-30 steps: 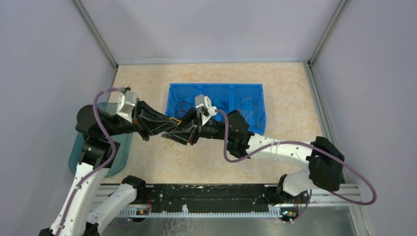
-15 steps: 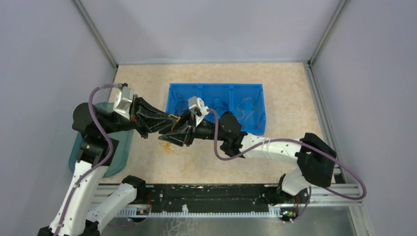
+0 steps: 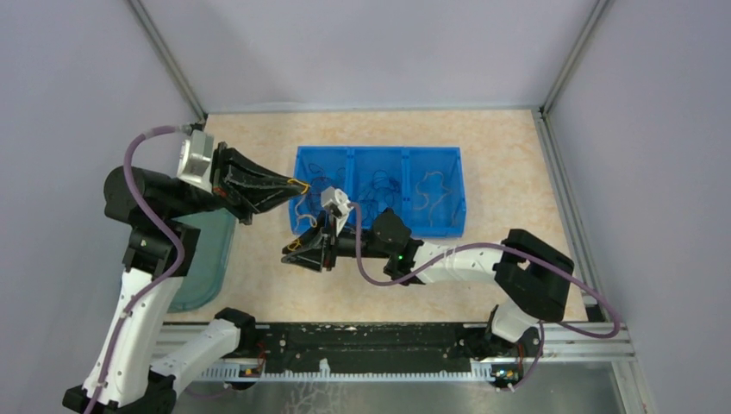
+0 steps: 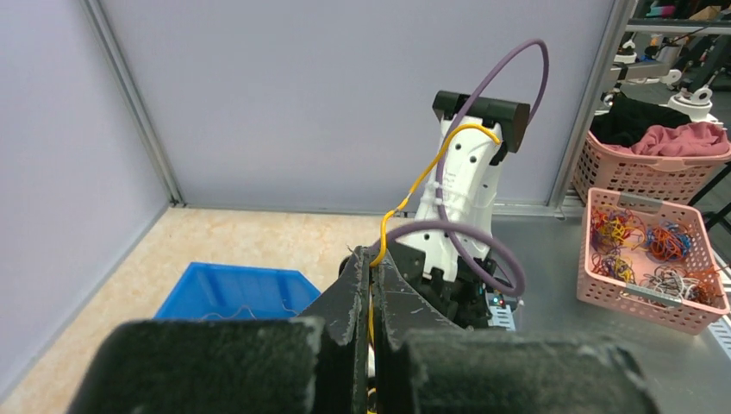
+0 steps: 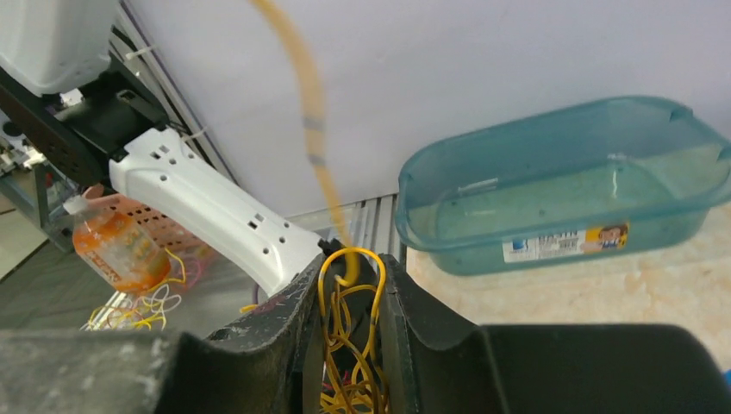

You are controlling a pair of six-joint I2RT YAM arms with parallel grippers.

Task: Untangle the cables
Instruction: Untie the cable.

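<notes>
The left claw (image 3: 299, 185) is pressed together on one thin, smooth yellow cable (image 5: 312, 129), beside the left end of the hard blue bin (image 3: 377, 150). The strand runs from there toward the near side, down to the right claw (image 3: 296, 256), part open around a curly yellow bundle (image 5: 346, 332) over the surface (image 3: 500, 147). More looped cables (image 3: 379, 183) lie in the bin.

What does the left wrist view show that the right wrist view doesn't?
Left wrist only: the blue bin, plus the purple cable looped over the right arm. Right wrist only: the teal tub and the left arm. Both: that view's own gripper, the left gripper closed on yellow cable and the right gripper part open around yellow cable.
</notes>
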